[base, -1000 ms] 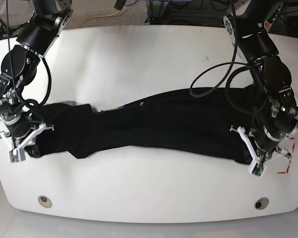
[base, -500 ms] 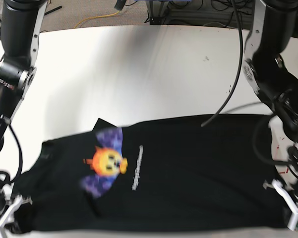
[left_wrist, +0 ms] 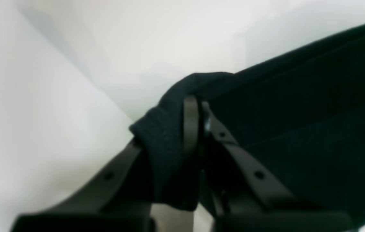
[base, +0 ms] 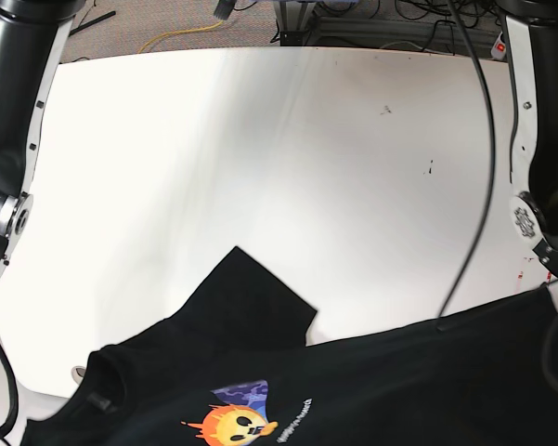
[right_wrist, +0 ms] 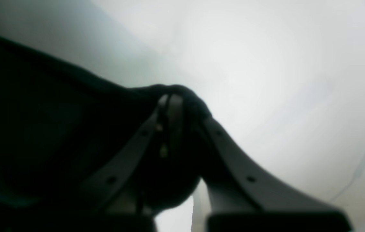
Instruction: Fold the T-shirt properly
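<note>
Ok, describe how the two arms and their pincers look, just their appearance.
In the base view both arms are thick black tubular links with white side panels; the left arm has black cables hanging along it and a round white joint plate, and the right arm carries a silver joint disc. The left pincer and right pincer each have dark, flat, curved fingers with small round holes.

White table (base: 260, 139) mostly bare; few small dark specks; T-shirt (base: 260, 316) held up in front of near part
</note>
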Available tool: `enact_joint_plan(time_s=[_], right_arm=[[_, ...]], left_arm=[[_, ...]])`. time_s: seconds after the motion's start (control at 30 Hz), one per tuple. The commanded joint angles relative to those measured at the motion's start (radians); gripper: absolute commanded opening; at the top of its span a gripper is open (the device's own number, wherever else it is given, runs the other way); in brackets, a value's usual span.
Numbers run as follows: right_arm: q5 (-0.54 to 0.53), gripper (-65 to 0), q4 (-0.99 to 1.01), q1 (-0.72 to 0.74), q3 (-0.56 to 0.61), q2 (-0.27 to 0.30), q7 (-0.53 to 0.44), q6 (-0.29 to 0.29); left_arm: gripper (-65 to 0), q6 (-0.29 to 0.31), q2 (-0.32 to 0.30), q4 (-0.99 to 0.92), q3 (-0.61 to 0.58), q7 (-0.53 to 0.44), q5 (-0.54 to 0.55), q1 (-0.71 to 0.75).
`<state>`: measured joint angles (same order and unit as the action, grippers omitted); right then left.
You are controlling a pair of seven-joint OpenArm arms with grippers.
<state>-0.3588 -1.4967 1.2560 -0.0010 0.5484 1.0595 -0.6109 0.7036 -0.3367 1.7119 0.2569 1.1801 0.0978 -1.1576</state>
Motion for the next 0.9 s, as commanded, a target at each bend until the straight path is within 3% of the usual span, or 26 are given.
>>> enact_joint_plan(time_s=[0.0, 0.37, 0.5, 0.87], right_arm=[[-0.01, -65.0, -0.011, -0.057, -0.04, 0.017, -0.011, 0.006], [-0.046, -65.0, -0.206, -0.462, -0.265, 0.011, 0.04, 0.006], [-0.046, -65.0, -0.298, -0.603, -0.322, 0.008, 0.066, 0.006], [-0.133, -65.0, -0.428, -0.921, -0.506, -0.047, 0.097, 0.006]], left_arm=[[-63.9, -0.005, 0.001, 0.099, -0.008, -0.03, 0.004, 0.078], [-63.9, -0.005, 0.054, 0.225, -0.008, -0.021, 0.004, 0.354], [-63.9, -0.005, 0.077, 0.262, -0.003, 0.028, 0.016, 0.445], [-63.9, -0.005, 0.081, 0.3, -0.001, 0.031, 0.089, 0.749]])
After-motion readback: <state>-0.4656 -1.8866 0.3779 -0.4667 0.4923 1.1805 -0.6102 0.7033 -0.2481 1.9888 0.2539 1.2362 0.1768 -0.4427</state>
